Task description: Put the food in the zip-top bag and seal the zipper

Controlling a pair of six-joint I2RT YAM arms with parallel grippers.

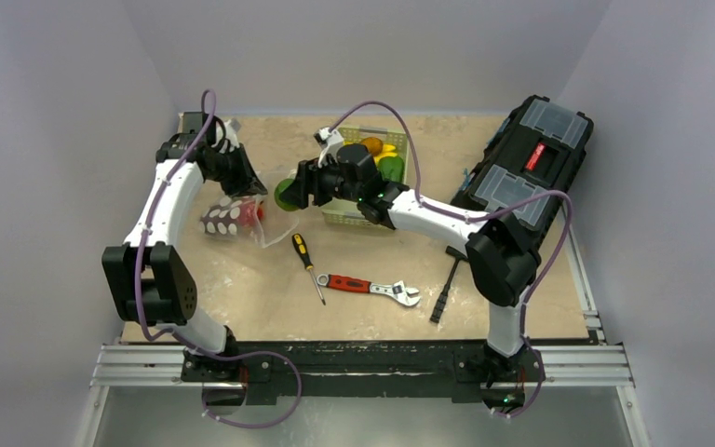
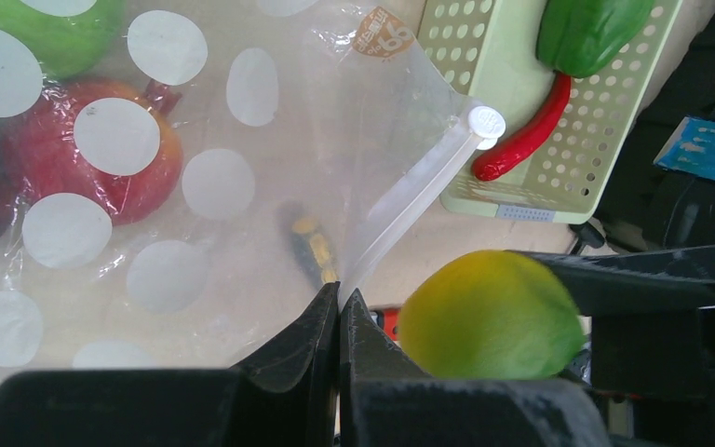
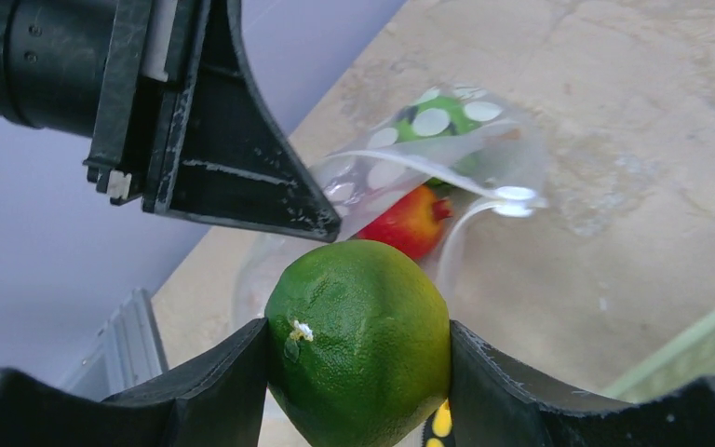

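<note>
**A:** Closest to the lens is the green fruit [image 3: 363,298], clamped between the fingers of the right gripper [image 3: 358,337]. Why is it held there?

**B:** It's lined up with the mouth of the bag [image 2: 298,158]. The left gripper [image 2: 339,312] is pinched shut on the film beside the zipper [image 2: 410,196], lifting that edge, I'd guess so the mouth gapes.

**A:** Anything inside?

**B:** A red pomegranate [image 2: 42,149] and a second green fruit [image 2: 65,42], half masked by the white dots. I can't tell how wide the mouth stands, because the left gripper blocks it.
</note>
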